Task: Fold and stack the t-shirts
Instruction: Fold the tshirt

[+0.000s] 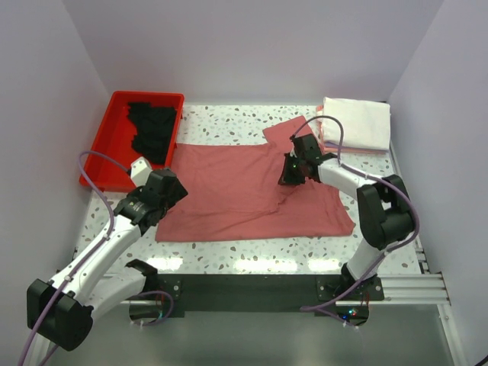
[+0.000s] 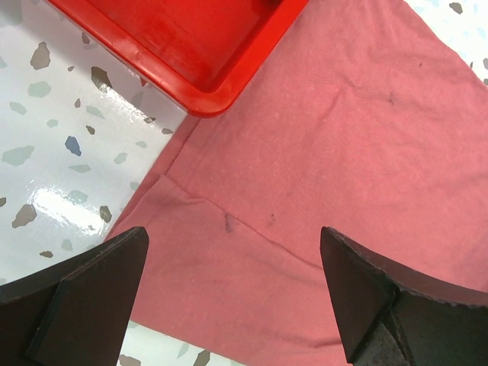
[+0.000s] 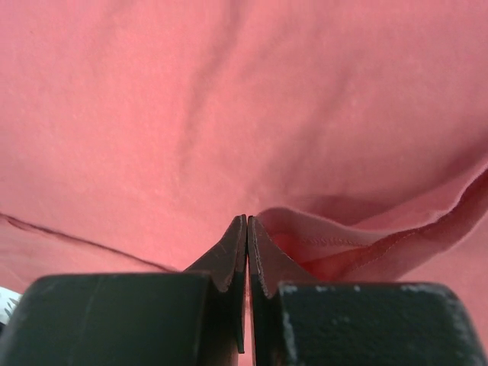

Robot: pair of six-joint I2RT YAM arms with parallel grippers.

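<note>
The dusty-rose t-shirt (image 1: 236,194) lies spread flat in the middle of the table (image 1: 229,122), most likely because it has to be folded there before it goes onto a pile.

The right gripper (image 1: 292,174) is low over the right part of this shirt, below the upper sleeve. In the right wrist view its fingers (image 3: 229,259) are pressed together, and a raised fold of hem (image 3: 358,244) meets their tips. It seems they pinch an edge of the cloth in order to carry it over toward the middle, though the contact itself is hidden between the tips.

The left gripper (image 2: 232,297) hangs over the left edge of the same shirt, its jaws wide apart with nothing between them. The cloth edge and a seam line lie directly under it, and the corner of the red tray (image 2: 191,69) is just beside that edge. Probably this gripper is placed there to take the left side of the shirt.

The black t-shirt (image 1: 152,126) lies crumpled inside the tray, apart from both grippers. The white t-shirt (image 1: 357,122) rests folded at the far right corner, near the right arm.
</note>
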